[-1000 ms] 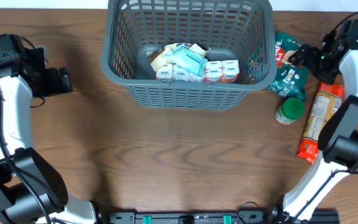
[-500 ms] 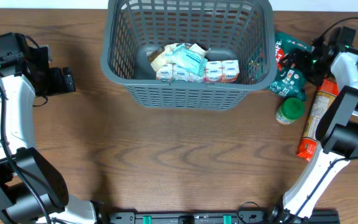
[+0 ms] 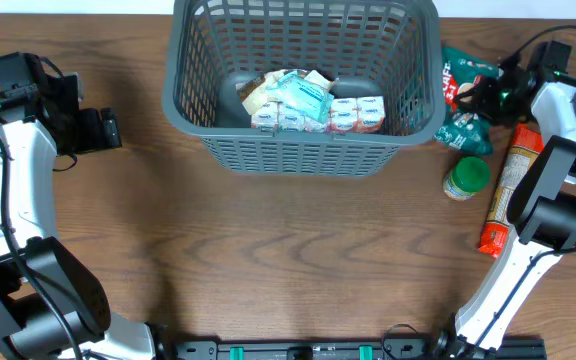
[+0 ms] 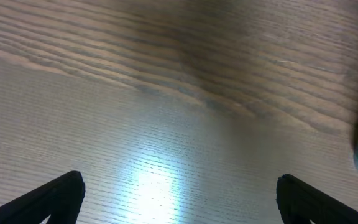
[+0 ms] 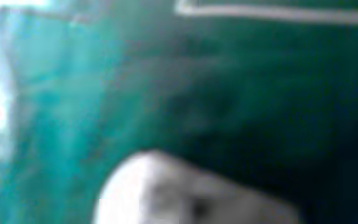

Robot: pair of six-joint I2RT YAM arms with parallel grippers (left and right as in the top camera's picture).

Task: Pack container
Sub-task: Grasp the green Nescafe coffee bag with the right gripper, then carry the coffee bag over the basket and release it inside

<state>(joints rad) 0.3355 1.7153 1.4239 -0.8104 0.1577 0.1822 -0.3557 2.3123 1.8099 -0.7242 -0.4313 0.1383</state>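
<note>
Dark wood table (image 3: 288, 260) holds your grey basket (image 3: 308, 155) at the far middle. Your right gripper (image 3: 480, 95) sits at the green bag (image 3: 465, 128) beside it, and you cannot tell its finger spread. Your left gripper (image 4: 179, 199) gapes wide, empty.

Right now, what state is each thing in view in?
container, upright, part filled with snack packs.
green bag, on the table, right gripper at it.
jar, green lid on.
orange packet, lying flat.
left gripper, open above table.
right gripper, open or shut unclear.
</note>
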